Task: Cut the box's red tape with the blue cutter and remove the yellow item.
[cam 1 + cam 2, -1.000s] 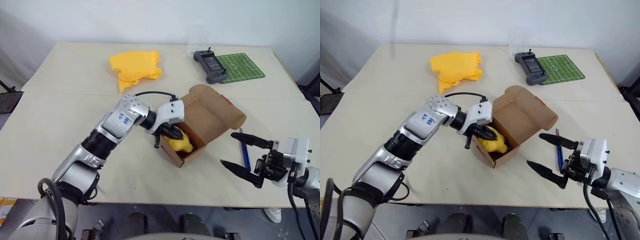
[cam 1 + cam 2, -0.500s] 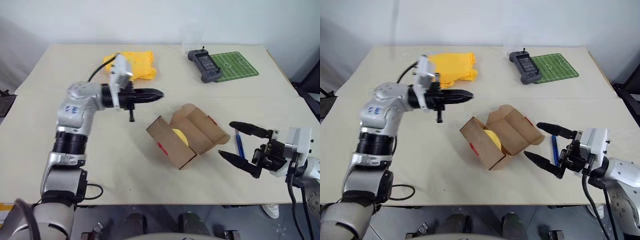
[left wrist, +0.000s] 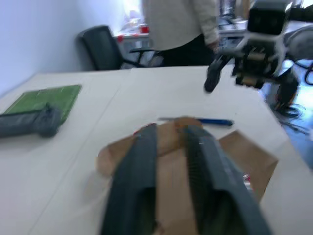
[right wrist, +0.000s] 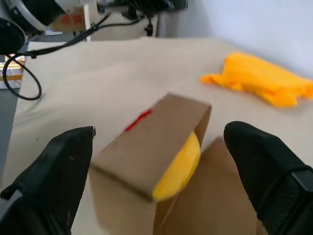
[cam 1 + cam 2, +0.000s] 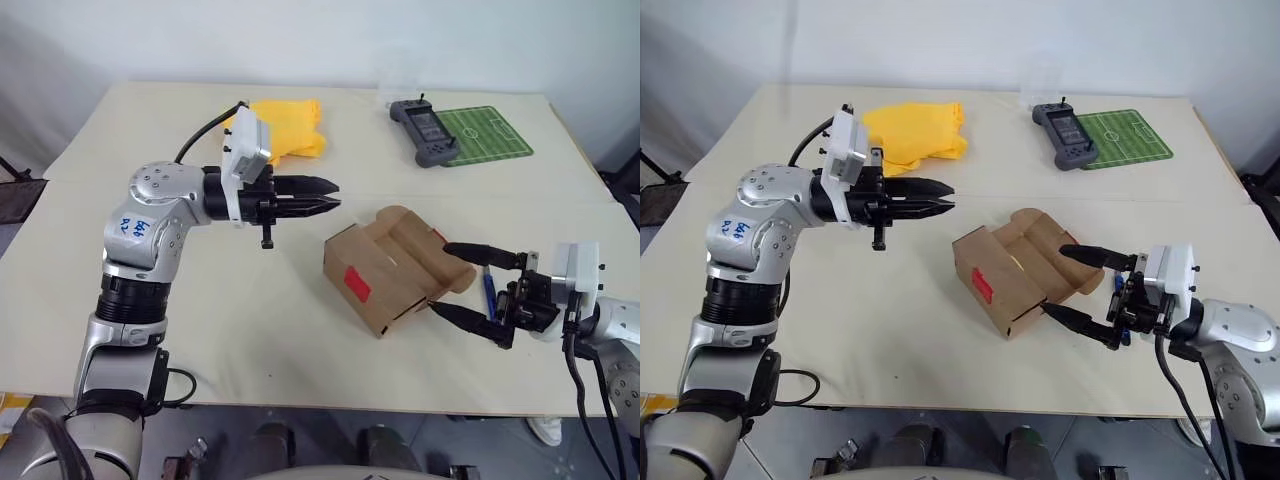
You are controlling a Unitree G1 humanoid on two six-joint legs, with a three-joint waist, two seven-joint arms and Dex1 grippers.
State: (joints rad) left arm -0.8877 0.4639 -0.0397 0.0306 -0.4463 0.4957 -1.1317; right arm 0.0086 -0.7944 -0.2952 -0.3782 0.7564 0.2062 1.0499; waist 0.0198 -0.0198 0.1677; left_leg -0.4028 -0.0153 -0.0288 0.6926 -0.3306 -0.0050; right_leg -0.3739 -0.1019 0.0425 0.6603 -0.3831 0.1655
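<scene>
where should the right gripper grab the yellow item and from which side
Grip the bulge of the yellow item that shows at the box's open mouth, coming level from the flap side, where the open right gripper already faces it; cardboard walls likely block the other sides.

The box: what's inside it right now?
Through the open end of the box, in the right wrist view, the yellow item sits inside, partly covered by the cardboard wall. From the head views the box's side hides it.

pale beige bench (image 5: 150, 300) against a plain white wall (image 5: 300, 40); black office chair (image 3: 100, 46) and standing person (image 3: 178, 27) beyond its right edge.
</scene>
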